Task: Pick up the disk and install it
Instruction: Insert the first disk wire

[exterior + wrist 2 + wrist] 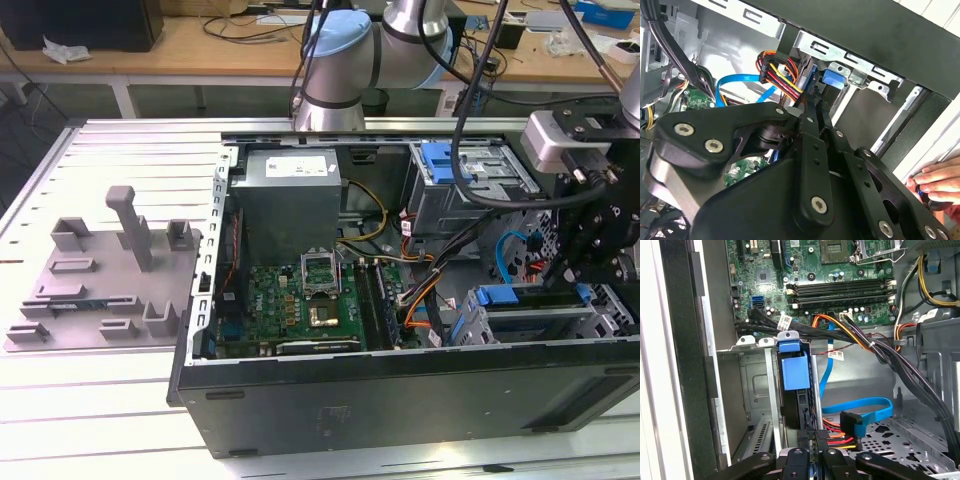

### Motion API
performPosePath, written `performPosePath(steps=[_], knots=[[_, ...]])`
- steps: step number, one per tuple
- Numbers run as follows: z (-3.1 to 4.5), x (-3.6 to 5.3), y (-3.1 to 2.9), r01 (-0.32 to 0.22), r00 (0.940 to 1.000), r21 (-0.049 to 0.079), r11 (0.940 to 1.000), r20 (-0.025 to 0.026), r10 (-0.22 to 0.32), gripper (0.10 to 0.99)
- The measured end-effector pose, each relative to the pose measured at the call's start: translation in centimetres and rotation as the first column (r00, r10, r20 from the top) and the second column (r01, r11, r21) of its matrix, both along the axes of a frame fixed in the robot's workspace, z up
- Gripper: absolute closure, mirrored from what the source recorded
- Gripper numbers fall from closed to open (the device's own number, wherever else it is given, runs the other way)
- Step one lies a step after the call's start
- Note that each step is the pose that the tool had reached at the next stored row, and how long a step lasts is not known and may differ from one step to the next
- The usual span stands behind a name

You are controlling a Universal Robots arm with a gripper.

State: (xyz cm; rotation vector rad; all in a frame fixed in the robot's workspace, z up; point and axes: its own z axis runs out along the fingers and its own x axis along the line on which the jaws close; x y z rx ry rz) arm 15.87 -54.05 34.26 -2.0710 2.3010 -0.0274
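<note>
The disk (794, 371) stands on edge in the metal drive cage (752, 385) at the lower front corner of the open computer case (400, 400). Its blue carrier tab (496, 296) points toward the motherboard. My gripper (812, 442) is at the disk's other end. Its black fingers (810, 130) are drawn close together, with a sliver of the blue rail between them. In the second wrist view the blue carrier (833, 80) lies just past the gripper (813, 102). In the exterior view the gripper (585, 255) hangs over the cage at the right.
Bundled power wires (860, 340) and a blue data cable (865, 407) run beside the cage. A person's hand (935, 182) holds a dark object beyond the case. A second bay with a blue bracket (445, 165) sits farther back. A grey fixture plate (100, 280) lies at the exterior view's left.
</note>
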Motion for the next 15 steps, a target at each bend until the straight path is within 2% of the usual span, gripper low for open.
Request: performPosePath(steps=[15], knots=[[-0.54,0.0,0.0,0.0,1.0,0.0,1.0,0.0,0.0,0.918]])
